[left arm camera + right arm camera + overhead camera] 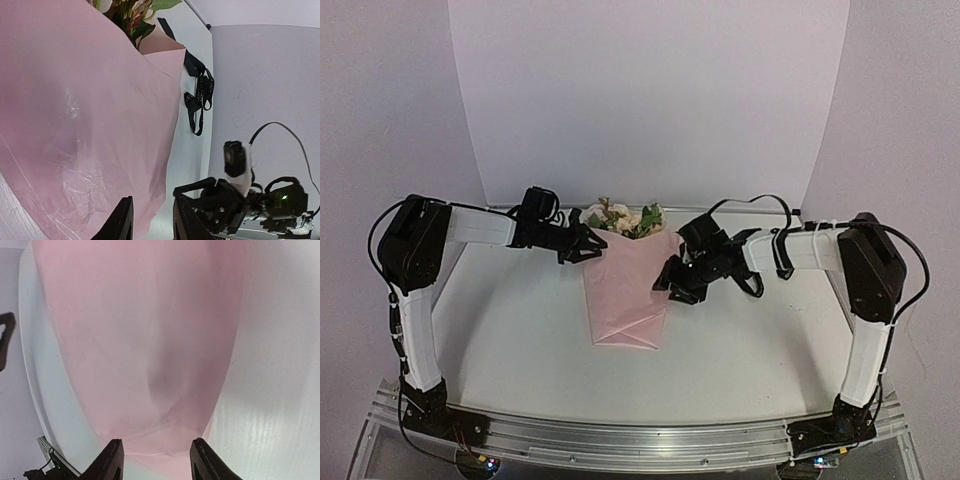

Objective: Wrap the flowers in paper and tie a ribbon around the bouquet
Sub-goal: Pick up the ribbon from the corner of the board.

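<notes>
Two end effectors (592, 243) (667, 280) flank the bouquet (625, 290) (ribbon (200, 92) untied).

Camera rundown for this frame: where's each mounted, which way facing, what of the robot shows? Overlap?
Top external: high behind the bases, looking down and forward over the table; both arms show, left tool and right tool flanking the bouquet.
Left wrist: looks past its own fingers along the paper toward the right arm; ribbon beyond.
Right wrist: looks past its own fingers onto the paper, table either side.
Shared: all three see the paper; top and left wrist both see the flowers.
</notes>
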`<state>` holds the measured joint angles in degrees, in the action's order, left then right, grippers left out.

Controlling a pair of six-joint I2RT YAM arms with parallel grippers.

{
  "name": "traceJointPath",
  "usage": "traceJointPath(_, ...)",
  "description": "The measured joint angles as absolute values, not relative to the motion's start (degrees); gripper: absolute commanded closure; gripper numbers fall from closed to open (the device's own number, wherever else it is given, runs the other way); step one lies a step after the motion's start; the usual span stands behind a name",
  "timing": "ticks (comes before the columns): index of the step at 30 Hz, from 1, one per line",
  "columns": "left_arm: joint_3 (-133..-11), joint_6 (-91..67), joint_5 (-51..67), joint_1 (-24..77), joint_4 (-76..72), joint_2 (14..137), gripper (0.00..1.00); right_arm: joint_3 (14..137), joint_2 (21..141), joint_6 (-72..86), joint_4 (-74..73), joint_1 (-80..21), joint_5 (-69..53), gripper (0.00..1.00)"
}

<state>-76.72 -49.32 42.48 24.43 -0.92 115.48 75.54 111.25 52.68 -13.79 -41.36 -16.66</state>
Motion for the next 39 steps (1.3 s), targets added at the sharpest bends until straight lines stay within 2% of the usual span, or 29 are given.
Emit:
traceJointPath(3, -78.25, -48.02, 42.54, 24.43, 0.89, 115.48, 0.71, 78.09, 108.87, 48.99, -17.51, -37.6, -12.58, 0.41)
traceJointPath(11, -80.44, -45.09, 43.55, 24.43, 4.55, 115.48, 0.71, 79.42, 107.52, 39.45, -27.75, -26.94, -0.53, 0.35)
traceJointPath(16, -80.58, -44.24, 43.85, 24.43, 5.79, 115.48, 0.71, 88.25, 114.86, 33.7, -32.49, -24.05, 0.92, 0.32)
traceJointPath(24, -80.56, -43.21, 43.94, 24.43, 7.27, 115.37, 0.71, 101.0, 126.22, 29.96, -37.87, -22.16, 0.75, 0.33)
traceJointPath(29, -80.55, -43.0, 43.99, 24.43, 7.62, 115.01, 0.71, 107.83, 132.23, 30.26, -42.64, -21.47, 0.41, 0.39)
traceJointPath(33, -80.21, -43.06, 44.03, 24.43, 7.56, 114.07, 0.71, 111.8, 135.15, 31.15, -46.3, -21.18, 0.58, 0.51)
traceJointPath(35, -79.83, -43.22, 44.07, 24.43, 7.6, 113.1, 0.71, 113.7, 136.15, 31.92, -48.59, -21.18, 0.65, 0.6)
traceJointPath(39, -79.14, -43.45, 44.43, 24.43, 7.38, 111.05, 0.71, 115.39, 136.88, 32.88, -51.3, -21.19, 0.6, 0.86)
